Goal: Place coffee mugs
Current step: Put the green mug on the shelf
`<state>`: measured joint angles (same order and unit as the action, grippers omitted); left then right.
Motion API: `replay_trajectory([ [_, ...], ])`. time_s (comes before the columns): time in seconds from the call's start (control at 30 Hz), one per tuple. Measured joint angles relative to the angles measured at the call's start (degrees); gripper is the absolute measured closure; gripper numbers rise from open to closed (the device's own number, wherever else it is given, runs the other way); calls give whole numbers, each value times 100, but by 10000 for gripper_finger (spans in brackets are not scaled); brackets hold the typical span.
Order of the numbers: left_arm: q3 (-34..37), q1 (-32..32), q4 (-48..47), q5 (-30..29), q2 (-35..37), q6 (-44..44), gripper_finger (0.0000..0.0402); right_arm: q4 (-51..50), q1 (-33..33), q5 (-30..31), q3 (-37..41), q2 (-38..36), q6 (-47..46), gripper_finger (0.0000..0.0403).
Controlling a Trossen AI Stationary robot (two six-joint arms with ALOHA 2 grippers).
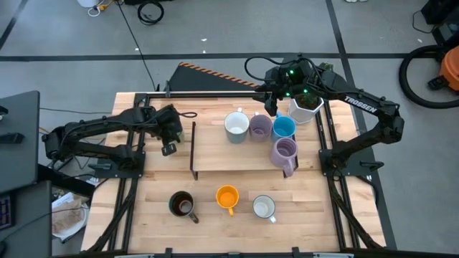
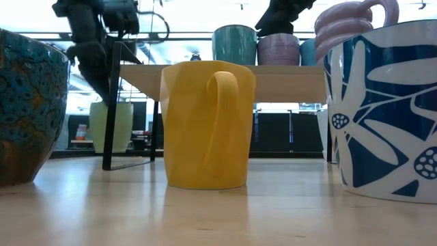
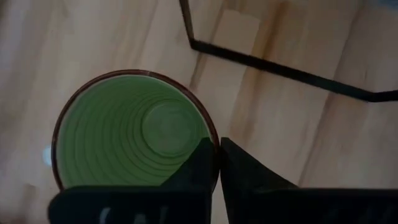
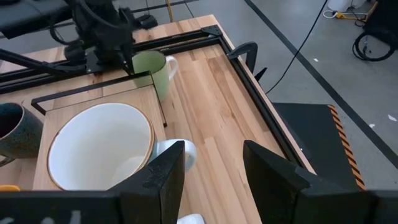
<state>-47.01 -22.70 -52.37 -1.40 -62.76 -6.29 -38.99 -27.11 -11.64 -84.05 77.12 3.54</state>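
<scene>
We had the left gripper (image 3: 217, 163) near the left edge of the tabletop (image 1: 215, 222), just beside the low wooden shelf (image 1: 215, 150), w/ its jaws clenched on the rim of the green mug (image 3: 134, 130), which hung just clear of the tabletop. The right gripper (image 4: 211, 165) hung over the shelf's far right end, jaws released, nothing between them. On the shelf we counted the white mug (image 1: 237, 125), lavender mug (image 1: 260, 127) and blue mug (image 1: 284, 127) in a row, plus the taller lavender mug (image 1: 284, 152) just in front of the blue one. The cactus planter (image 1: 305, 107) sat by the shelf's far right corner. Along the near edge: dark brown mug (image 1: 182, 205), orange mug (image 1: 226, 197), pale mug (image 1: 264, 208).
</scene>
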Motion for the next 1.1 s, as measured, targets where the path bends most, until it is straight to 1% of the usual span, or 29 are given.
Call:
replay_trajectory([
  [0.2,-836,-299,-615,-54,0,-583,385,76,0,0,0,0,3,234],
  [0.3,-1277,-517,-855,-205,0,-845,385,81,0,0,0,0,3,234],
  [0.47,-2028,-855,-917,-322,-1,-1224,385,79,0,0,0,0,3,234],
  [0.57,-2449,-979,-932,-332,-104,-1288,385,82,0,-2,0,0,3,234],
  [0.77,-3263,-975,-917,-307,-524,-1365,385,82,0,-1,0,0,4,234],
  [0.87,-3682,-883,-937,-81,-792,-1356,385,82,0,0,0,0,4,234],
  [1.1,-4659,-639,-1192,760,-1418,-1098,385,83,0,5,0,0,3,234],
])
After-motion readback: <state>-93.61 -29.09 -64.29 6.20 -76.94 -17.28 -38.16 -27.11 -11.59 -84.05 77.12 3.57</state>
